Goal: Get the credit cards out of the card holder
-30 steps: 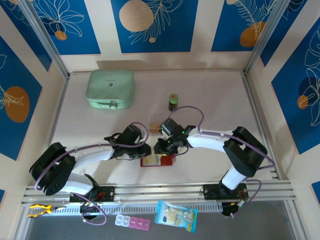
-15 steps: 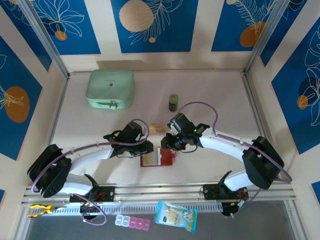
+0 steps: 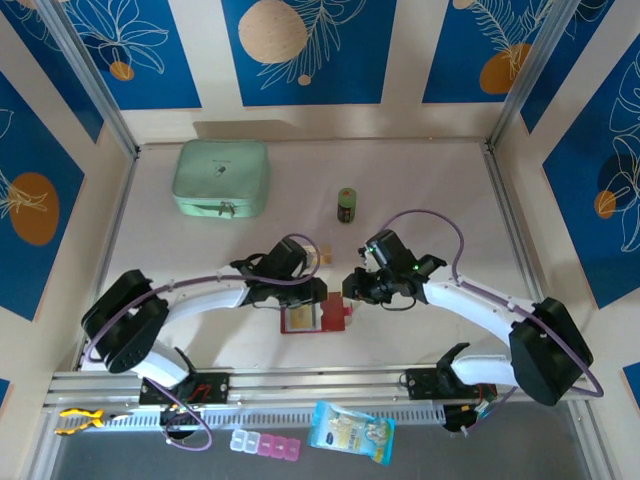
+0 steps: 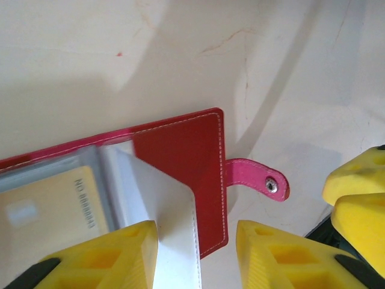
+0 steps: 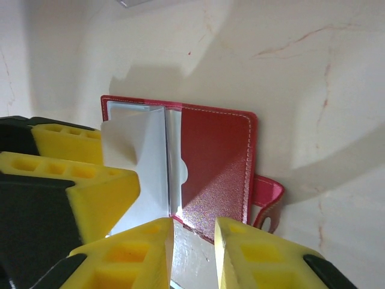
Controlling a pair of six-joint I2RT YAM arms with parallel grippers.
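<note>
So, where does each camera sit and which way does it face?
Top external: above and behind the arm bases, facing down on the table; both arms show, left gripper and right gripper close together over the wallet.
Left wrist: on the left arm, facing down past its own fingers at the wallet's cover and tab.
Right wrist: on the right arm, facing down past its own fingers at the wallet's clear sleeves.
Shared: both wrist views show the wallet and the other gripper's fingers.
</note>
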